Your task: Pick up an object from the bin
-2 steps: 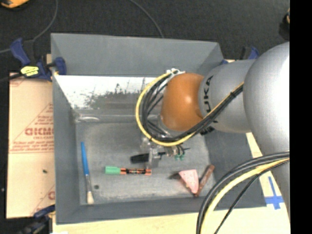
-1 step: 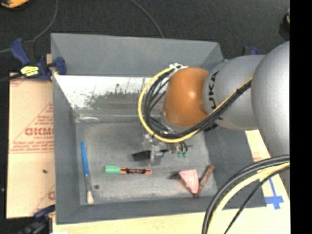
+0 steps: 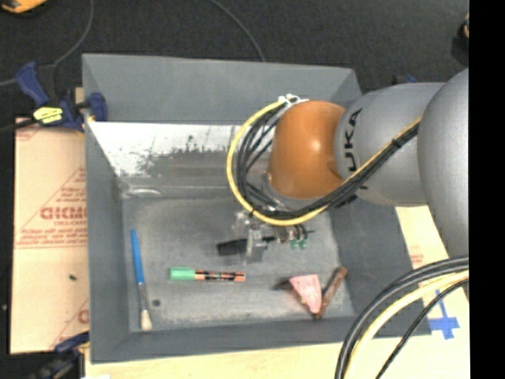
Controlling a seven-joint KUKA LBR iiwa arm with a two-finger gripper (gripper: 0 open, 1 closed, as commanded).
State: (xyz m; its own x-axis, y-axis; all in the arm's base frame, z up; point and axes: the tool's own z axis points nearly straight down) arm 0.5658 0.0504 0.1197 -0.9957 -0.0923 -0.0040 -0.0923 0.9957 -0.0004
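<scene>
Grey metal bin (image 3: 102, 235), sweeping from its left. A thin blue paintbrush (image 3: 136, 263) lies along the wall at nine o'clock, well apart from the action. Next, at about six o'clock on the floor, a marker (image 3: 209, 275) with a green cap and a dark barrel lies flat.

Just above it, near the centre, sits a small black piece (image 3: 230, 247), and right at its three o'clock the gripper (image 3: 256, 239) hangs low under the orange wrist cover (image 3: 304, 148). Open or closed, holding or not? I cannot tell from where I stand, as the cover hides too much.

That black piece is the nearest candidate. It looks tiny, light and stiff, so I'd judge it easy to nudge away. A pinch across its short width, squarely centred, seems best.

Over at five o'clock a pink wedge (image 3: 306, 289) touches a brown stick (image 3: 333, 284), and both lie untouched.
</scene>
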